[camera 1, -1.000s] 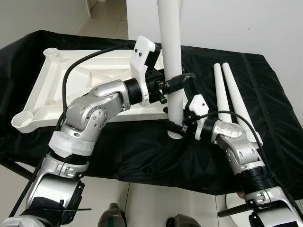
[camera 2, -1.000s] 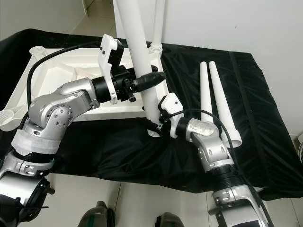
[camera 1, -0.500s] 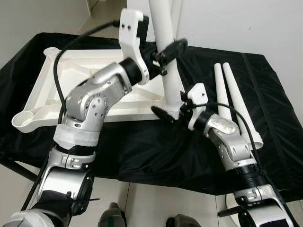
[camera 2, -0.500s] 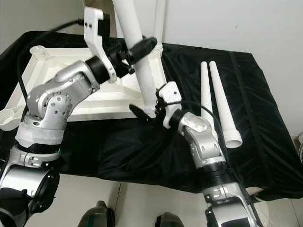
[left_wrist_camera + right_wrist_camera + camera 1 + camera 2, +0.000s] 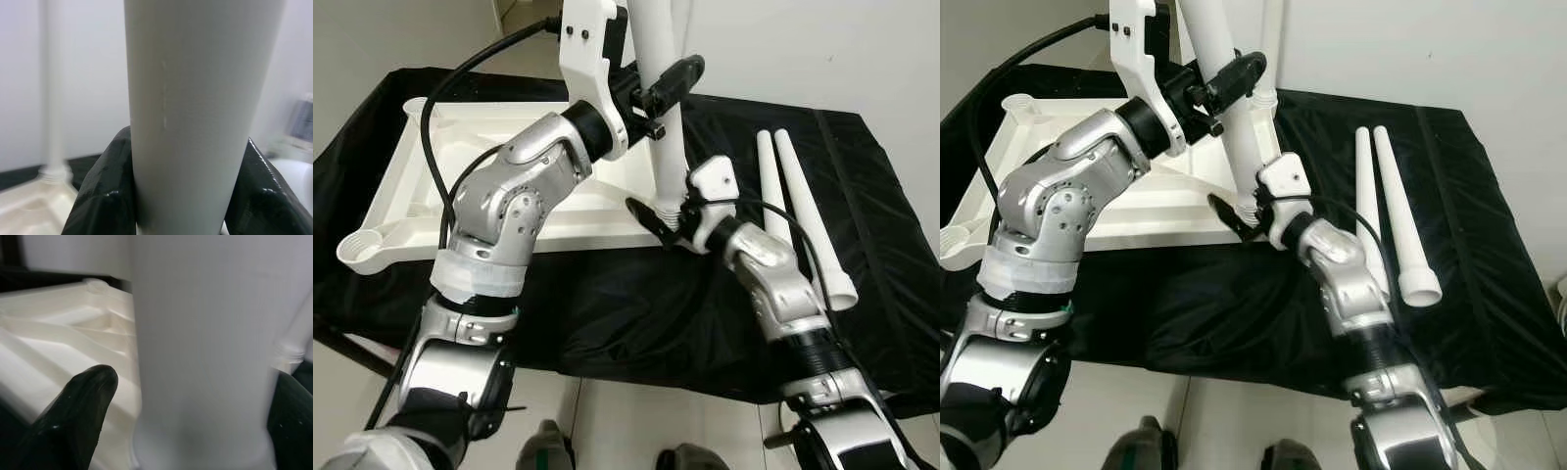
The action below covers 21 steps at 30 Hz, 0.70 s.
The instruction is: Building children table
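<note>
With my left end effector (image 5: 668, 86) clamped on the leg (image 5: 664, 127) held in the air above the upturned tabletop (image 5: 499, 186) and my right end effector (image 5: 668, 221) apart around its base, I fear a tilt jams it off-socket.

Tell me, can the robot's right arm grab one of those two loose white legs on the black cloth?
Probably not now: the right gripper is busy at the upright leg. The loose legs lie uncovered beside that arm.
</note>
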Available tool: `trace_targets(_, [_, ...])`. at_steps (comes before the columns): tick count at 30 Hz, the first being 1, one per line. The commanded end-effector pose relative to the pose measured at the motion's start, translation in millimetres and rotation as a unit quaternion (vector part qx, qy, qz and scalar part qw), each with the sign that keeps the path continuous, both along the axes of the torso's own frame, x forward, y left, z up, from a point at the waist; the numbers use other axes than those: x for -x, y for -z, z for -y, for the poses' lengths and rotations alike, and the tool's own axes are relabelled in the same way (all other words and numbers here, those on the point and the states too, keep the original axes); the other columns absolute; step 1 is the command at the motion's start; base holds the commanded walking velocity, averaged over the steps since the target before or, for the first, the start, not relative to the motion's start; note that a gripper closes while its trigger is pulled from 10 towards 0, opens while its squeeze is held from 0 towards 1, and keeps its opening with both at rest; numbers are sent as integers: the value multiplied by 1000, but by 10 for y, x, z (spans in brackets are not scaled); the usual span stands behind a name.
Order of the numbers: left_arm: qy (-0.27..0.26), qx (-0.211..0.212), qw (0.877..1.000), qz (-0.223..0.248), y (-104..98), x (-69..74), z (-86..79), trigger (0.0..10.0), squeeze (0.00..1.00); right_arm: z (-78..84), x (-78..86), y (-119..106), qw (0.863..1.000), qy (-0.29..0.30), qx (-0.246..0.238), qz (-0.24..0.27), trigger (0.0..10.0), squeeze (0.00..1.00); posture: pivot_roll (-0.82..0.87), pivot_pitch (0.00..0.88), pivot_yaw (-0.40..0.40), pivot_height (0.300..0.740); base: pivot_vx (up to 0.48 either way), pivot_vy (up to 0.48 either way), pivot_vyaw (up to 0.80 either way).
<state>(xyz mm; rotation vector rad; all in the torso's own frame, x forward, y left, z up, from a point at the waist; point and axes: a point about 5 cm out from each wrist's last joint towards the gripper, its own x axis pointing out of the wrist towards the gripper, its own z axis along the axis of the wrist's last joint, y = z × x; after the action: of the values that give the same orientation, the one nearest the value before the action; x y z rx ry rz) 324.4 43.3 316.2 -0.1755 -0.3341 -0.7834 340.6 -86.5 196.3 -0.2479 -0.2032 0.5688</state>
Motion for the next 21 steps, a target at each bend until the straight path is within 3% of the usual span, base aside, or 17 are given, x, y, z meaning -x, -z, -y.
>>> trace_targets(1, [-36, -10, 999, 22, -54, -27, 42, 10000, 0, -55, -53, -13, 999, 43, 16, 9, 10000, 0, 57, 13, -9, 740, 0, 0, 0])
trace_targets(4, [-66, -9, 997, 24, -51, -68, 68, 10000, 0, -111, -107, -25, 996, 83, 28, 21, 10000, 0, 59, 16, -9, 740, 0, 0, 0])
trace_targets(13, [-81, -34, 996, 29, 39, -93, 127, 10000, 0, -148, -161, -101, 989, 136, 28, 52, 10000, 0, 54, 28, -1, 740, 0, 0, 0])
trace_targets(21, [-98, -31, 994, 32, 48, -125, 153, 10000, 0, -191, -124, -145, 979, 185, -18, 85, 10000, 0, 54, 31, -1, 740, 0, 0, 0])
